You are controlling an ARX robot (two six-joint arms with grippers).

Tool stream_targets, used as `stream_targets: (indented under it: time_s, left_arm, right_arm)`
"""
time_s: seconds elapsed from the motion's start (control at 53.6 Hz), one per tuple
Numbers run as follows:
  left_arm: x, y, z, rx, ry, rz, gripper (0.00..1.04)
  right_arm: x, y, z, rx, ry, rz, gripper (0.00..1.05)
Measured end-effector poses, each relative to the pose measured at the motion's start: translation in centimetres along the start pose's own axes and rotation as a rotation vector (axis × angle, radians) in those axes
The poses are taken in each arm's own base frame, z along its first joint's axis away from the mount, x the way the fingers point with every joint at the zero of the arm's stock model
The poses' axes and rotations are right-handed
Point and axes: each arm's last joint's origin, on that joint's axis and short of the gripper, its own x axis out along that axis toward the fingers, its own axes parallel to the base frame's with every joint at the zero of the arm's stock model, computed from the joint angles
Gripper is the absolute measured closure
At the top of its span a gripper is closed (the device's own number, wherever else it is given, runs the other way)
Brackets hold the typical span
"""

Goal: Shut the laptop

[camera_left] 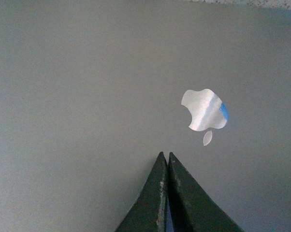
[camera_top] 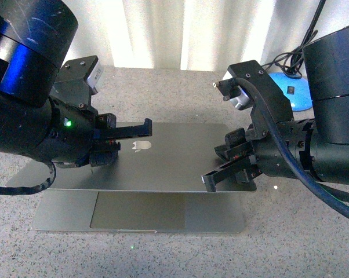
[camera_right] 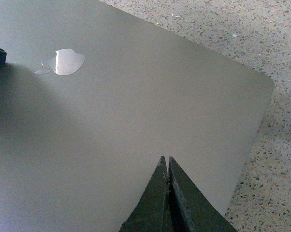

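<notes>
The half-open laptop point(camera_top: 163, 168) is pressed on its lid by the left gripper point(camera_top: 146, 128) and right gripper point(camera_top: 210, 181), both closed on nothing, seemingly to fold it flat.

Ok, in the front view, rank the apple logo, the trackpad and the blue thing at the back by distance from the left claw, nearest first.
1. Apple logo, on the laptop lid, right by the left claw.
2. Trackpad, on the near side, showing past the lid's front edge.
3. Blue base, far back on the right side.
</notes>
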Motion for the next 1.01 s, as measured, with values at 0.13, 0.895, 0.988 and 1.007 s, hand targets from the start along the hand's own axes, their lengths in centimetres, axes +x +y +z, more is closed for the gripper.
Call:
stream_targets:
  time_s: [0.13, 0.895, 0.988, 1.007]
  left_arm:
    - [0.1, 0.0, -0.3, -0.009, 0.004, 0.0, 1.01]
    - [0.2, 0.1, -0.8, -0.03, 0.009, -0.002, 1.01]
    - [0.3, 0.1, -0.9, -0.03, 0.011, -0.002, 1.01]
    - [0.3, 0.1, -0.9, -0.031, 0.012, -0.002, 1.01]
  right_arm:
    - [0.0, 0.0, -0.1, 0.0, -0.001, 0.0, 1.04]
    - [0.3, 0.0, -1.3, 0.015, 0.015, 0.003, 1.04]
    - [0.4, 0.0, -1.3, 0.016, 0.015, 0.004, 1.04]
    - [0.4, 0.0, -1.3, 0.016, 0.016, 0.004, 1.04]
